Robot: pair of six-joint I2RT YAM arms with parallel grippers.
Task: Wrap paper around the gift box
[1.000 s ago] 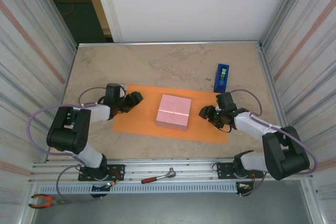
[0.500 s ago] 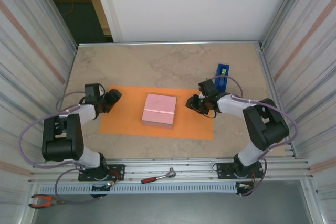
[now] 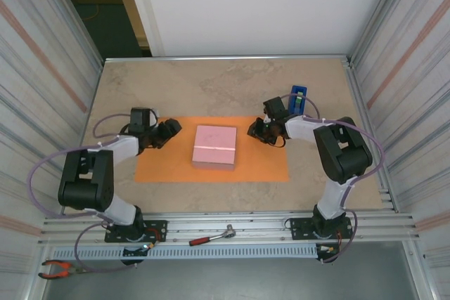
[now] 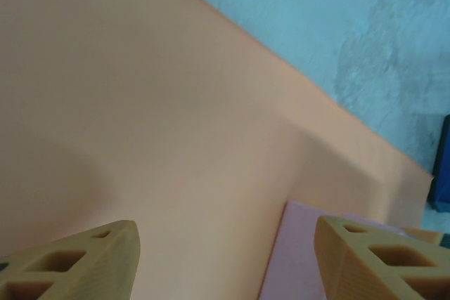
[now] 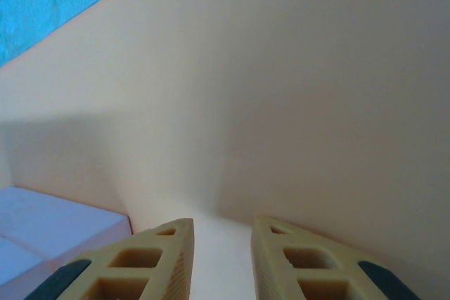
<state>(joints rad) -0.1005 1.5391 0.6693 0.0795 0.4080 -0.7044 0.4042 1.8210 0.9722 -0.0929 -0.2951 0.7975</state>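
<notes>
The paper [image 3: 264,165] lies flat on the table [image 3: 211,82], its near edge a little way in from the arms' bases. The gift box [image 3: 214,147] rests loose on it, roughly midway along its length, with only narrow margins of orange at its near and far sides. The left gripper [image 3: 171,130] hangs low over the left flap just beside the box. In the left wrist view its jaws stand wide apart with nothing between them. The right gripper [image 3: 254,130] sits over the right flap just beside the box. In the right wrist view its jaws stand only narrowly apart, nothing visibly caught in the gap, and the sheet lies close beneath. The likeliest trouble is the sheet itself: lying flat, it offers no edge to pinch here. A squeeze in mid-sheet would probably bunch or crease it, or slip off. Because nothing pins the box, a pull from one side alone would likely drag paper and box together and skew them. Uneven lifts could tear the sheet. Farther back, the blue tape dispenser [image 3: 297,103] stands near the right wrist, so a swing of that arm could knock it over.
</notes>
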